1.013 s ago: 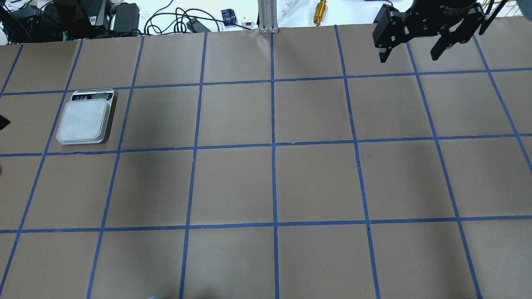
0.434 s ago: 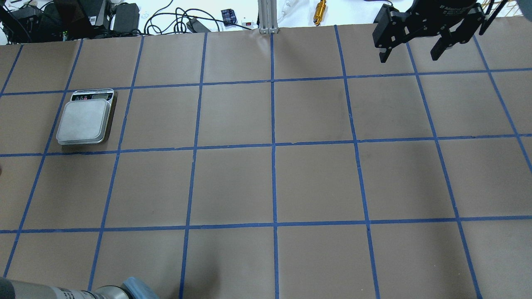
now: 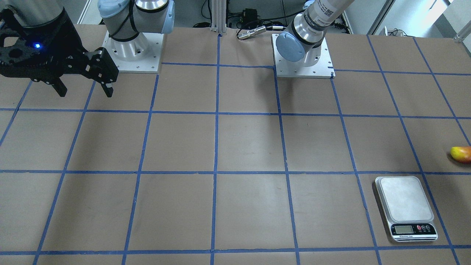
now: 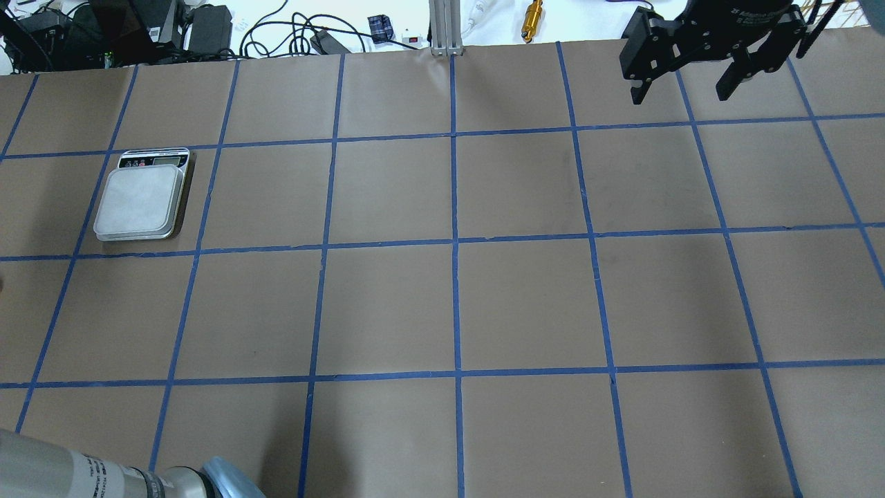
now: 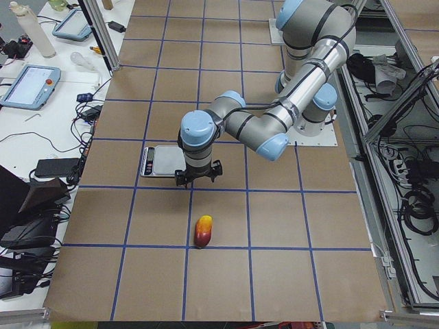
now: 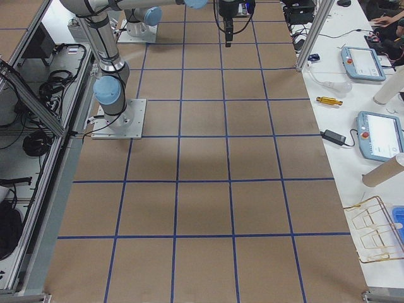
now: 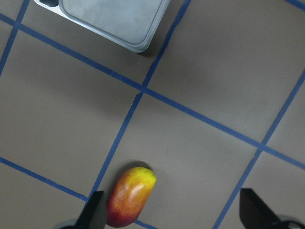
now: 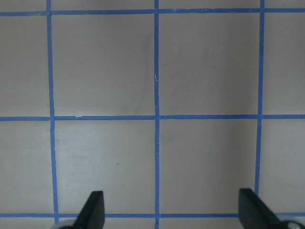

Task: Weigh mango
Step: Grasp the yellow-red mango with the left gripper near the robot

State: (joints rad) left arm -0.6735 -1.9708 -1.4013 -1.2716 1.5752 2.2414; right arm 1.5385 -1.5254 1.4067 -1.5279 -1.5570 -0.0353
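Observation:
The mango, yellow at one end and orange-red at the other, lies on the brown table on a blue tape line; it also shows in the front view and the left side view. The silver scale stands nearby with its platform bare. My left gripper is open and empty, held above the table between scale and mango, the mango by its left finger. My right gripper is open and empty, far off over the far right.
The table is brown paper with a blue tape grid. Cables, boxes and a brass part lie beyond its far edge. The arm bases stand on white plates. My left forearm crosses the near left corner.
My left forearm has come further into the overhead view at the near left corner, and a dark tip at the left edge has gone. The right gripper has barely moved.

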